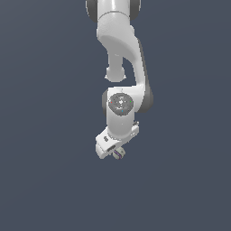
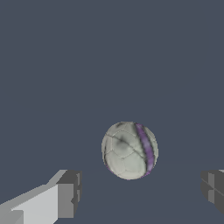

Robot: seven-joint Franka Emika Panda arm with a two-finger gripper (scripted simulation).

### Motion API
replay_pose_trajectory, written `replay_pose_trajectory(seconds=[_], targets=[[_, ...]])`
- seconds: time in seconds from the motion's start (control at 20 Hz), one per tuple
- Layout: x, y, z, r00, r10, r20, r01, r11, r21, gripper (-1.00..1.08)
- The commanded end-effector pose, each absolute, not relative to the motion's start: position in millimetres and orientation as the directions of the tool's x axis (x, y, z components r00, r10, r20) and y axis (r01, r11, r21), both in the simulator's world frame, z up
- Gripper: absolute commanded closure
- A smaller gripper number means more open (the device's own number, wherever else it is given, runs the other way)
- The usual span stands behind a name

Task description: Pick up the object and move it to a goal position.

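Ball (image 2: 129, 150): one, off-white, purple band; tool (image 2: 140, 192): one, fingers apart either side, not touching

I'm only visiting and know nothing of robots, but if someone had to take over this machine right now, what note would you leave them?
Gripper: open, fingers apart on either side of the ball, not touching it.
Ball: off-white with a purple band, lying between the open fingers; in the exterior view it peeks out just under the gripper.
Done: the arm is positioned over the ball.
Left: close on the ball, lift it, carry it to the goal. No goal marker shows in either view.
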State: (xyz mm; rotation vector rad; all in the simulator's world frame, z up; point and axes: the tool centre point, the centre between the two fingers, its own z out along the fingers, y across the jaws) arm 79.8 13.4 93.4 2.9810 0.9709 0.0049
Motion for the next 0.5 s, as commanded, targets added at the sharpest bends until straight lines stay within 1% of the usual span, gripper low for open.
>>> replay_pose_trajectory(seconds=[0.0,0.45], targets=[[81.5,14.7,89.7,0.793,0.61,0.0,0.61,-0.793,0.003,-0.92],[82.1,15.2,83.5,0.785,0.62,0.0,0.62,-0.785,0.0,-0.92]])
